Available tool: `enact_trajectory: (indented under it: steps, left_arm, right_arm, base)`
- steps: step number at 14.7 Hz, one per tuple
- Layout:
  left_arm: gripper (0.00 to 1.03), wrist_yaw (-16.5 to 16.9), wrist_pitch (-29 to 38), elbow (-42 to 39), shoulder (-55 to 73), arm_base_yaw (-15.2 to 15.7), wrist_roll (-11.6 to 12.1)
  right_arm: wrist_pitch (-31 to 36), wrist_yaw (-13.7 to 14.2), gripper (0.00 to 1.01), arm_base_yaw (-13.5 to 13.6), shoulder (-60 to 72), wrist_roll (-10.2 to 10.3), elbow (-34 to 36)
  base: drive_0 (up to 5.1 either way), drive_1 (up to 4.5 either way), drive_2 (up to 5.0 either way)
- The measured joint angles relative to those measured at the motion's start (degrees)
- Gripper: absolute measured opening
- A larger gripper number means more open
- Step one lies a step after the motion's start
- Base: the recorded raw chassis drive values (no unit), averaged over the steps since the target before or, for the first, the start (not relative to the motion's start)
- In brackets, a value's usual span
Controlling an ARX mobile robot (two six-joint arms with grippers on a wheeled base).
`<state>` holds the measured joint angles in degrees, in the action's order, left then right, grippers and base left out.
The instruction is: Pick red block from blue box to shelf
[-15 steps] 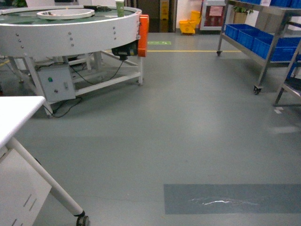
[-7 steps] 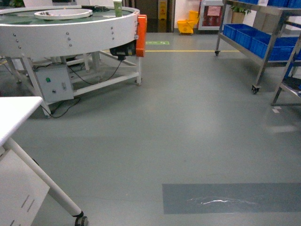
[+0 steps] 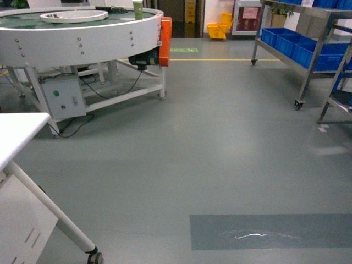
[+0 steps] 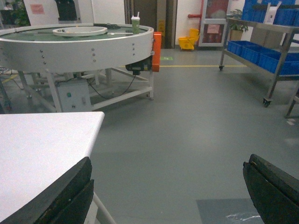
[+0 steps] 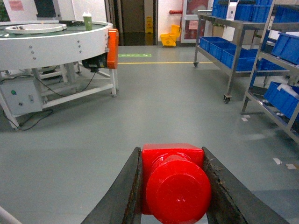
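Observation:
In the right wrist view the glossy red block [image 5: 174,179] sits clamped between two dark fingers, its round stud facing the camera. My right gripper [image 5: 171,154] is shut on it, held above the grey floor. My left gripper [image 4: 168,163] is open, with nothing between its wide-apart fingers [image 4: 70,191]. The steel shelf [image 3: 308,60] stands at the far right and carries dark blue crates [image 3: 300,47]; the shelf [image 5: 232,60] also shows in the right wrist view. The blue box is out of view. Neither gripper appears in the head view.
A white table [image 3: 16,135] with a castered leg sits at the near left. A round white conveyor [image 3: 82,38] with cables under it fills the far left. A yellow mop bucket [image 3: 220,27] stands by the far doorway. A darker floor patch [image 3: 269,231] lies ahead.
The head view shifted slightly: conveyor and shelf slid a little left and up a second ago, then held still. The grippers are not in the earlier frames.

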<state>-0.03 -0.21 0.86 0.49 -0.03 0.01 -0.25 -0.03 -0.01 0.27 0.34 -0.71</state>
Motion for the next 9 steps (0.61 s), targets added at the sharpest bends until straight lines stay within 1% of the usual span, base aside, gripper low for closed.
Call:
enact_trajectory:
  steps: [9]
  left_arm:
    - [0.98,0.0,-0.1,0.0,0.0,0.0,0.0]
  right_arm:
    - [0.0,0.0,0.27,0.0,0.0,0.0,0.0]
  base:
    - [0.0,0.0,0.0]
